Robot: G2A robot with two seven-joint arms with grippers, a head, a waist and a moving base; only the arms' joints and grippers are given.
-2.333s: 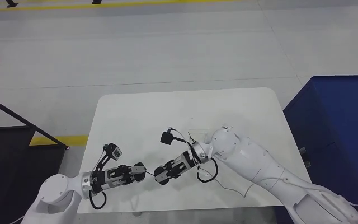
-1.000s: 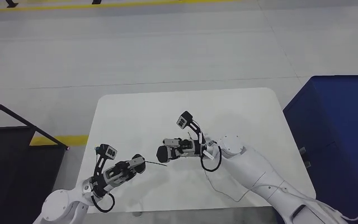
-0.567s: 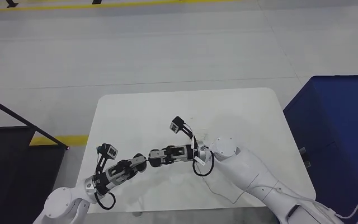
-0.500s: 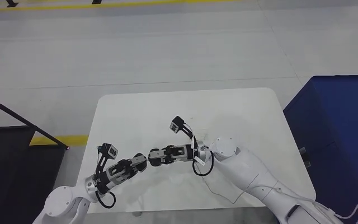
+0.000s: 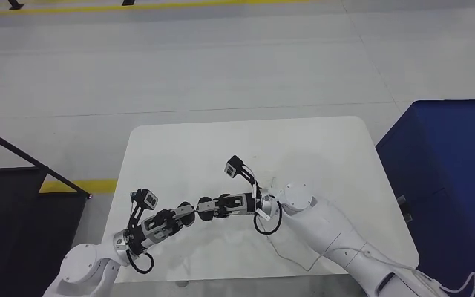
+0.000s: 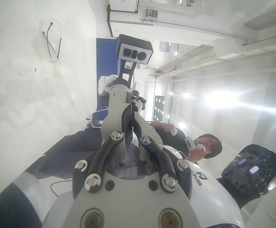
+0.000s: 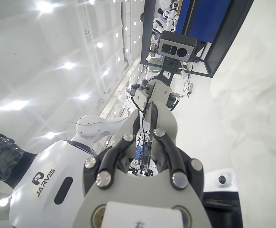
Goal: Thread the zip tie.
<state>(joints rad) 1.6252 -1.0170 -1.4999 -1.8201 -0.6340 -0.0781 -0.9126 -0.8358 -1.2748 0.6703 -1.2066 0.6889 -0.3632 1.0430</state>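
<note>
bright overhead light (ceiling lamps (image 7: pixel 69 65) flare); wrist-view edges warped

Left pincer (image 6: pixel 132 109), closed, meets the right pincer (image 6: pixel 123 97) tip to tip.

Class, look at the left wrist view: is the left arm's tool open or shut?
Shut. The left tool has its fingers pressed together, with no gap between the pads. What they pinch cannot be told.

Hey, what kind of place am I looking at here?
Probably a robotics lab or test hall: a wide pale floor with a yellow line, a blue partition beside the white table, and other robots under rows of ceiling lights.
</note>
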